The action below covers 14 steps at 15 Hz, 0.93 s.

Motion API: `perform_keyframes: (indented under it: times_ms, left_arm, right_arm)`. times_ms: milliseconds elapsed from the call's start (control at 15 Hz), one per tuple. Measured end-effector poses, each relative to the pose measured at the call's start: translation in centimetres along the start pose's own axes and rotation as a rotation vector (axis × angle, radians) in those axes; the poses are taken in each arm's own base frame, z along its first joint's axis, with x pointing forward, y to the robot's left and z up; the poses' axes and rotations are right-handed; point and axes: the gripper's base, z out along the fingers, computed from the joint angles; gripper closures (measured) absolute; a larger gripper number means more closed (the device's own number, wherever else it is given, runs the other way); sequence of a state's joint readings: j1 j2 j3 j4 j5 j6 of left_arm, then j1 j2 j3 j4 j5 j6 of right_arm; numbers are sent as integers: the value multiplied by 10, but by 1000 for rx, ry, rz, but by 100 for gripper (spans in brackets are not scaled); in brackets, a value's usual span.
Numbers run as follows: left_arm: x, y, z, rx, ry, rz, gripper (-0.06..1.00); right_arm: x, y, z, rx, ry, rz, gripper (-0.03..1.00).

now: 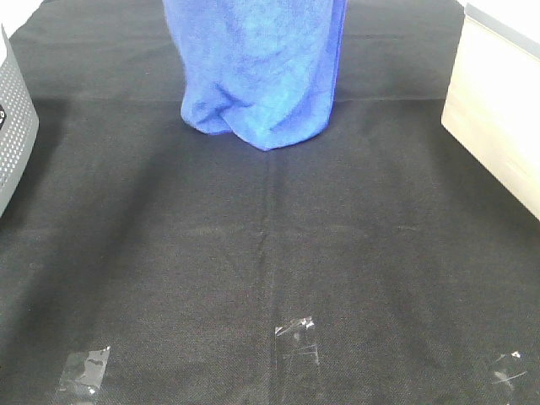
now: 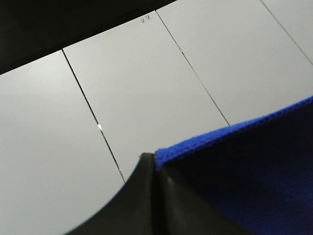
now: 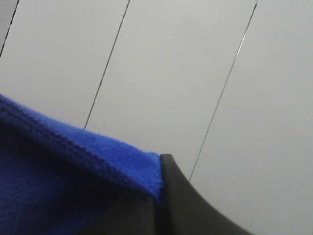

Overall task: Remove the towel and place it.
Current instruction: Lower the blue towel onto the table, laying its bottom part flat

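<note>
The bright blue towel [image 1: 257, 67] hangs down from above the top edge of the exterior high view, and its bunched lower end reaches the black table cloth [image 1: 270, 270] at the far middle. Neither gripper shows in that view. In the left wrist view my left gripper [image 2: 155, 164] is shut, with the towel's stitched edge [image 2: 234, 132] pinched between its dark fingers. In the right wrist view my right gripper [image 3: 160, 164] is likewise shut on the towel's edge [image 3: 73, 147]. Both wrist cameras look onto pale grey panels behind the cloth.
A grey perforated basket [image 1: 13, 126] stands at the left edge. A light wooden box [image 1: 498, 110] stands at the right edge. Pieces of clear tape [image 1: 297, 337] are stuck on the table cloth near its front, with others at the left [image 1: 84, 371] and right [image 1: 510, 371].
</note>
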State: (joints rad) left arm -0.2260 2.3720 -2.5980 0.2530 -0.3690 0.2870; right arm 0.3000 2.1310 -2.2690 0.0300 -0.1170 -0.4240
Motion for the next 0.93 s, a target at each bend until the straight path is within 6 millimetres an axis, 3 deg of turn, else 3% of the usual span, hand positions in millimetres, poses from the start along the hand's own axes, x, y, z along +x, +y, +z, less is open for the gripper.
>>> perform_keyframes:
  times_ms: [200, 933]
  left_arm:
    - [-10, 9, 2, -20, -30, 11, 94]
    - [-7, 8, 2, -2, 1, 49, 94]
  right_arm:
    - [-14, -6, 0, 30, -69, 22, 97]
    - [-6, -3, 0, -10, 22, 47, 97]
